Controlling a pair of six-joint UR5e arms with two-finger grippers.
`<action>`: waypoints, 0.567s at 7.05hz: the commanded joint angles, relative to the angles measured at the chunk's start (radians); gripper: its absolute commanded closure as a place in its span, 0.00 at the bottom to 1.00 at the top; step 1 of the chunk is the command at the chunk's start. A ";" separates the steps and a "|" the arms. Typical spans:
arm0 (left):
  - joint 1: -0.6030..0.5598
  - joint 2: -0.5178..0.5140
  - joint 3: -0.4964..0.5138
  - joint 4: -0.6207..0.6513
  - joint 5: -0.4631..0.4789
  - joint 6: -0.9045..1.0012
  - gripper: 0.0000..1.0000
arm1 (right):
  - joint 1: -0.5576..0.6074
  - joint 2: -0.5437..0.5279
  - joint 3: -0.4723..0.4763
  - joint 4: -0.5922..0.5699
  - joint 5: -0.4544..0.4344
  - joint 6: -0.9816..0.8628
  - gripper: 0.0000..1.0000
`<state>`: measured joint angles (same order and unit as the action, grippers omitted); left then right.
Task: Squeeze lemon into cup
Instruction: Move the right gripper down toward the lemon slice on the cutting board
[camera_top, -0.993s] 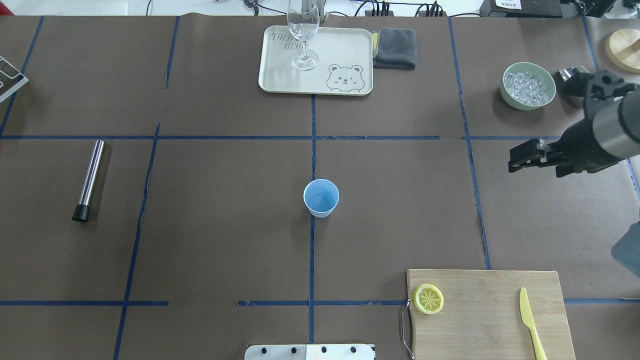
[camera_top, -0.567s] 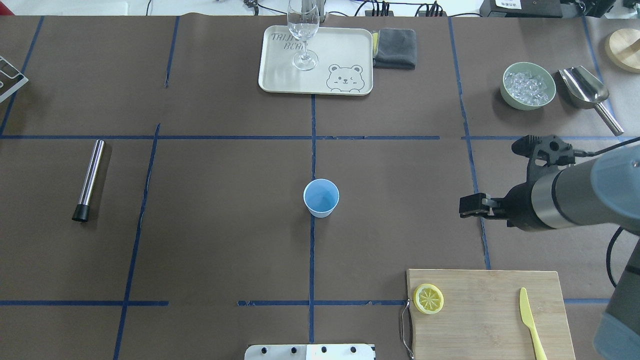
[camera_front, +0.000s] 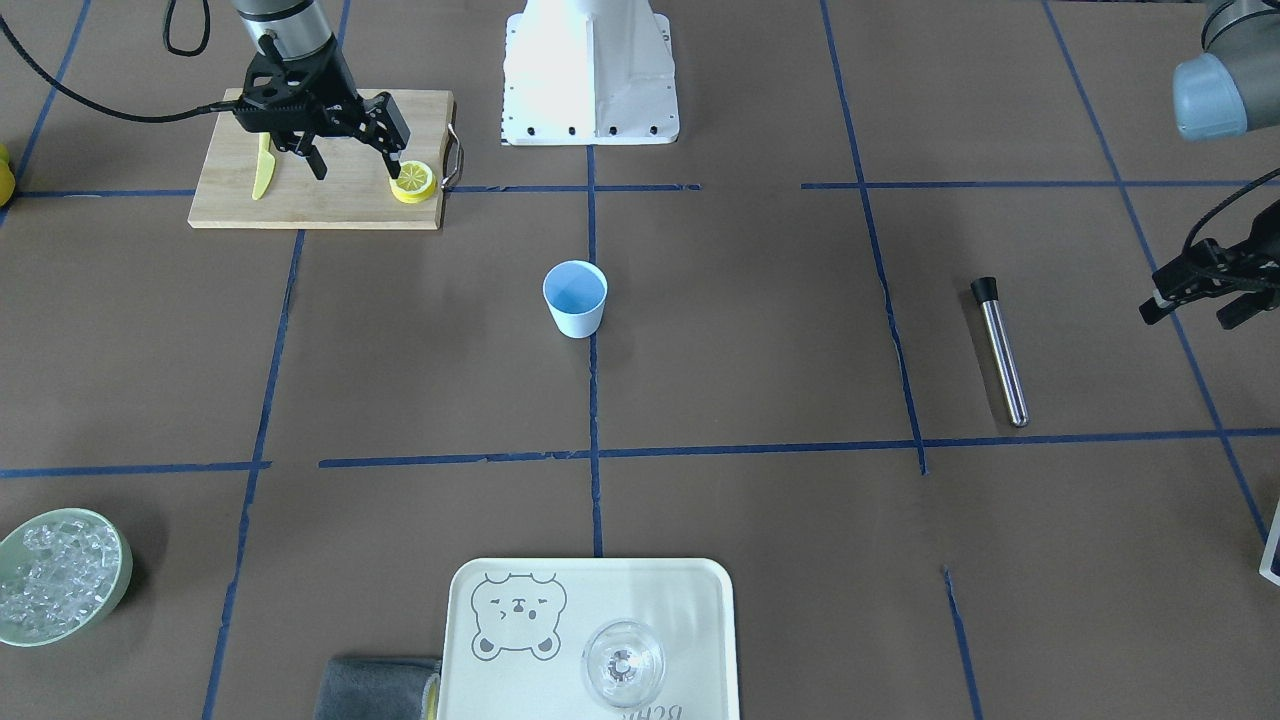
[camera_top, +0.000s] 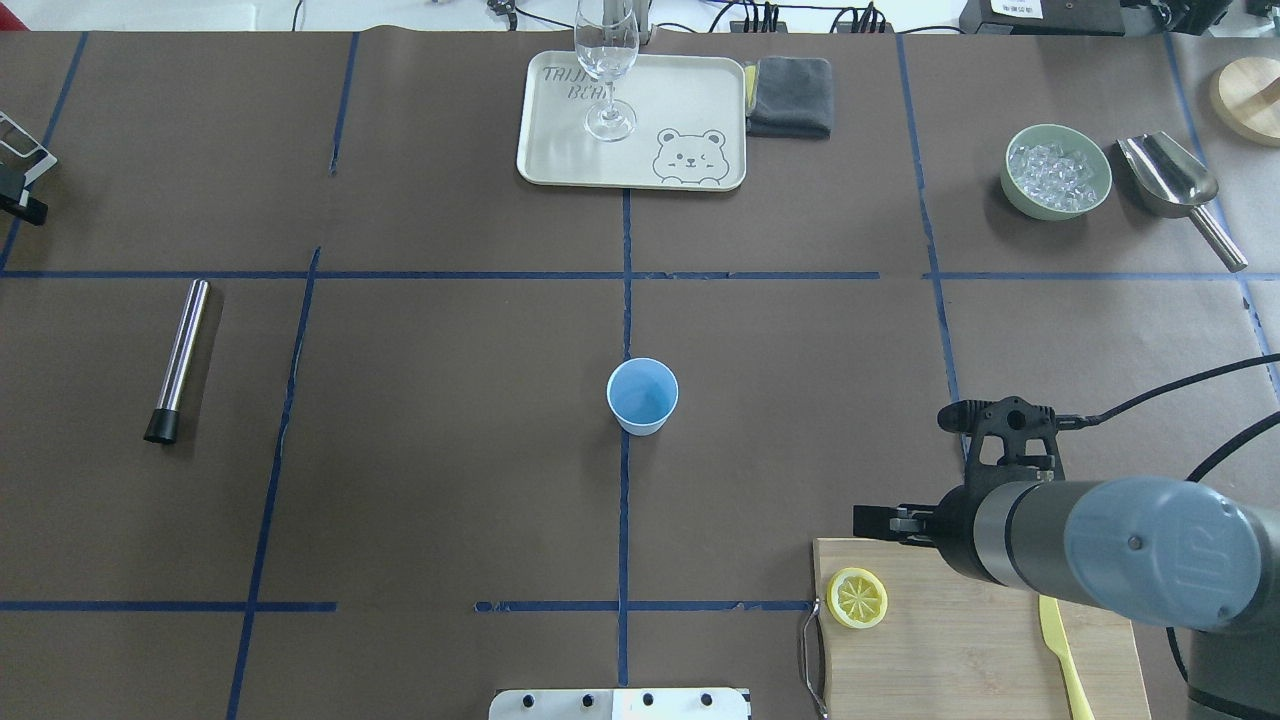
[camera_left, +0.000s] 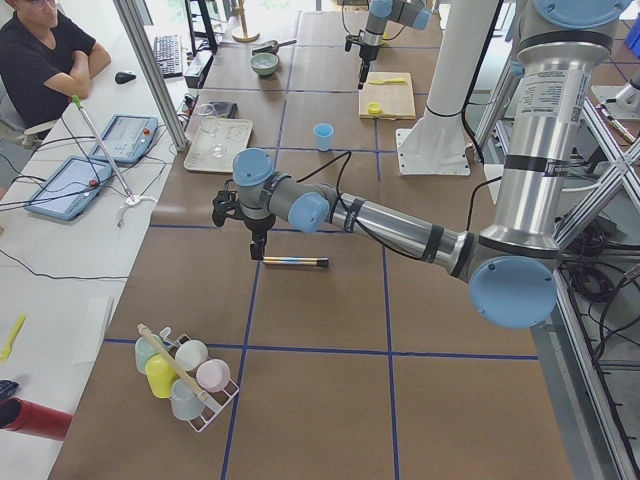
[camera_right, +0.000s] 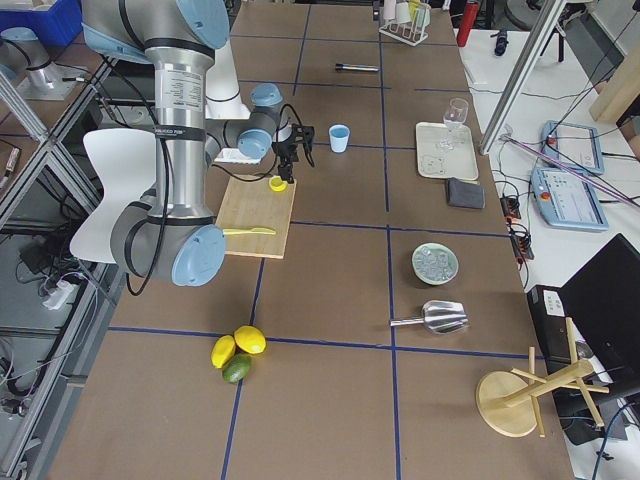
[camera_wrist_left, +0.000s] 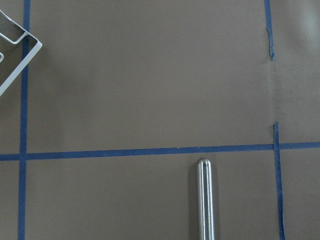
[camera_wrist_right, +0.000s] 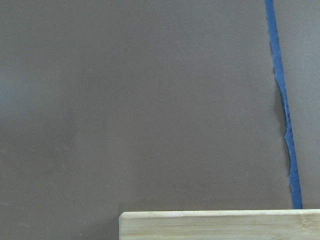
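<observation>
1. The right arm reaches out over the pale wooden cutting board (camera_top: 960, 650). Its wrist is turned so that the right gripper (camera_front: 357, 168) points down, with both fingers spread wide and nothing between them.
2. The thick round yellow lemon piece (camera_top: 857, 597) lies flat on the board's far corner, towards the cup, well below the fingertips.
3. The small pale-blue tapered cup (camera_top: 642, 395) stands upright mid-table, well apart from the board.
4. The left arm stretches high above the table. The left gripper (camera_front: 1195, 305) hangs near the brushed steel rod with a black cap (camera_top: 180, 360), its fingers parted and empty.

lemon (camera_top: 857, 597) and knife (camera_top: 1062, 650) on cutting board (camera_top: 950, 660), cup (camera_top: 642, 396) well apart
</observation>
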<state>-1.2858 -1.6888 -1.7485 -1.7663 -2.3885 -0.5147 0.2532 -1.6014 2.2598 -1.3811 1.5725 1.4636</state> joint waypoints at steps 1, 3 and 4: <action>0.019 0.000 0.003 -0.010 0.003 -0.008 0.00 | -0.095 0.029 -0.070 0.005 -0.083 0.023 0.00; 0.019 0.001 0.003 -0.010 0.003 -0.007 0.00 | -0.120 0.052 -0.088 0.014 -0.100 0.026 0.00; 0.019 0.000 0.003 -0.010 0.003 -0.007 0.00 | -0.121 0.060 -0.089 0.023 -0.097 0.038 0.00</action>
<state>-1.2676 -1.6884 -1.7457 -1.7762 -2.3854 -0.5221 0.1379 -1.5546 2.1755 -1.3672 1.4768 1.4911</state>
